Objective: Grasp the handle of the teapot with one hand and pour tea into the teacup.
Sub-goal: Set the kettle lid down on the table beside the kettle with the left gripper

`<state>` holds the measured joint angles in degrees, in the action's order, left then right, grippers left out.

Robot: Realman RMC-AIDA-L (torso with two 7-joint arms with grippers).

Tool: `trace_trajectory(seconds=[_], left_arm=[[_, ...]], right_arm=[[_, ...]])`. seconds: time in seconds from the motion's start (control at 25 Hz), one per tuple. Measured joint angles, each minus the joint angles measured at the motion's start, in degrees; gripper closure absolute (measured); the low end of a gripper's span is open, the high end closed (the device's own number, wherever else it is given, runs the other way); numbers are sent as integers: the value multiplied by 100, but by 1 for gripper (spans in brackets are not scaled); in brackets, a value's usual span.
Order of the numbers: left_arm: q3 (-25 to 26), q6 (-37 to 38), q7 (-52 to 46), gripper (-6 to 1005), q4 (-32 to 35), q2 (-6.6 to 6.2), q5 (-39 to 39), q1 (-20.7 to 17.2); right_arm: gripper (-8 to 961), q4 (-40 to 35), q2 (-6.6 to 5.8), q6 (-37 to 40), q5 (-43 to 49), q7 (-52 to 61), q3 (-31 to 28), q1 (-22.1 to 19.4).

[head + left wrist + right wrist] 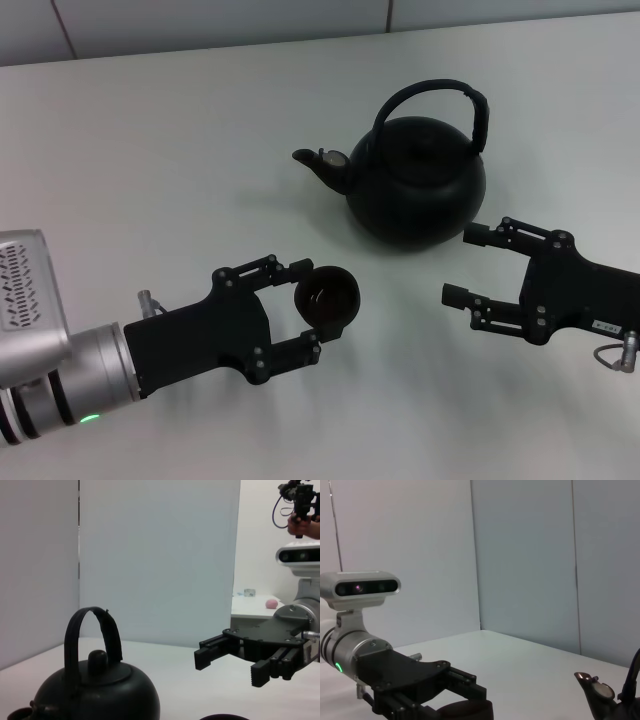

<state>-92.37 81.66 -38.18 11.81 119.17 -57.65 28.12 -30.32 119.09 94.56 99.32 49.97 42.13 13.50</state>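
The matte-black teapot [415, 190] stands upright on the white table, spout [320, 162] pointing left, its arched handle [432, 97] free above the lid. The small black teacup [330, 298] is held up in front of the spout. My left gripper [307, 308] holds the cup, its fingertips either side of the cup's near half. My right gripper [468, 265] is open and empty, low beside the pot's front right, below the handle. The left wrist view shows the teapot [100, 695], its handle [92, 617] and my right gripper [231, 669]. No tea shows.
The white table [150, 150] stretches around the pot and cup, with a pale wall behind. In the right wrist view the teacup [465, 711] is held in my left arm's fingers and the teapot's spout [595, 692] shows at the edge.
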Motion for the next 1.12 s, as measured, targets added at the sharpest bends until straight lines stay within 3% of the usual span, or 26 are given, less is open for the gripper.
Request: trace_trajectory(seconds=[0.64, 1.12], left_arm=[[-428, -903, -164, 272, 171, 0, 51, -154], [-454, -1272, -150, 263, 185, 0, 57, -260]], right_arm=[[183, -1, 0, 6, 0, -74, 0, -61], [184, -15, -3, -5, -3, -65, -18, -47]])
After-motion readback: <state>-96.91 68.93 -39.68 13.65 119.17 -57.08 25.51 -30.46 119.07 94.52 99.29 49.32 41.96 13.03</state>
